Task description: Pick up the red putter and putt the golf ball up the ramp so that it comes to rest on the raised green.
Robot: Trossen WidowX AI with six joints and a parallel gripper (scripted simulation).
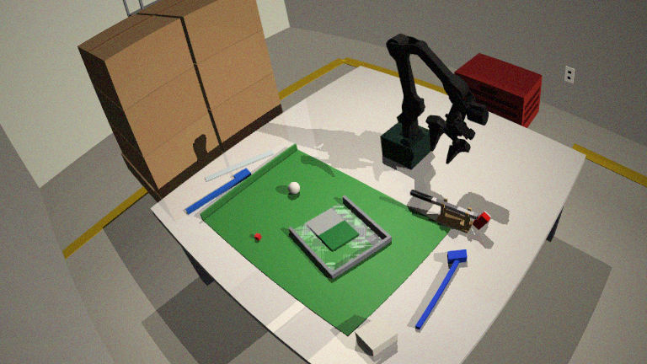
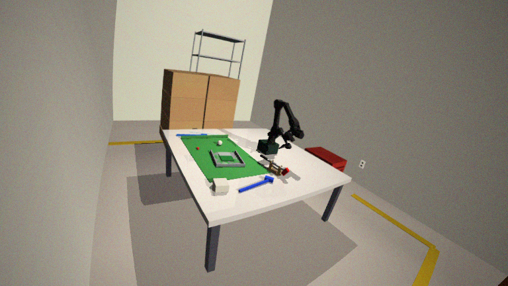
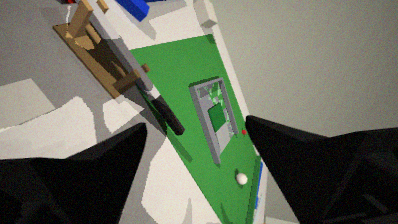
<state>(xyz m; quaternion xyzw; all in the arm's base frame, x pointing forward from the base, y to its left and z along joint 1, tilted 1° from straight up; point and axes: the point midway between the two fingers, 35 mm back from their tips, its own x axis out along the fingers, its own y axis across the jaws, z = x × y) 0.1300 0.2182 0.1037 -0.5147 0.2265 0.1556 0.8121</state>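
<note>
Left to right across the top view, a stack of brown boxes point(image 1: 157, 99) point(image 2: 188, 110) stands well apart from the gripper point(image 1: 440, 155) point(image 2: 278, 145) point(image 3: 196, 121), beyond the table edge. Next, past the mat's raised edge from the gripper, lies a blue club point(image 1: 212, 195) point(image 2: 192, 134) point(image 3: 258, 187). On the green mat point(image 1: 275, 267) point(image 2: 198, 156) point(image 3: 170, 65), a small red cube point(image 1: 258, 237) point(image 2: 198, 148) point(image 3: 244, 132) sits farther from the gripper than the white golf ball point(image 1: 294, 188) point(image 2: 219, 142) point(image 3: 241, 178). Nearer the gripper than the cube is the grey-walled frame point(image 1: 312, 253) point(image 2: 231, 164) point(image 3: 205, 130) around the raised green point(image 1: 338, 235) point(image 2: 225, 158) point(image 3: 217, 117); the ball is outside it. A pale block point(image 1: 377, 339) point(image 2: 221, 186) point(image 3: 204, 14) lies well apart from the gripper, past the mat. The blue putter point(image 1: 436, 294) point(image 2: 254, 186) point(image 3: 132, 7) lies beyond the red putter point(image 1: 461, 209) point(image 2: 272, 162) point(image 3: 122, 55) from the gripper. The gripper is open, fingers wide apart above the table, holding nothing. Near it, below, the red putter rests on a wooden stand point(image 1: 454, 222) point(image 2: 273, 169) point(image 3: 75, 45), dark handle end toward the gripper and red head farther away.
</note>
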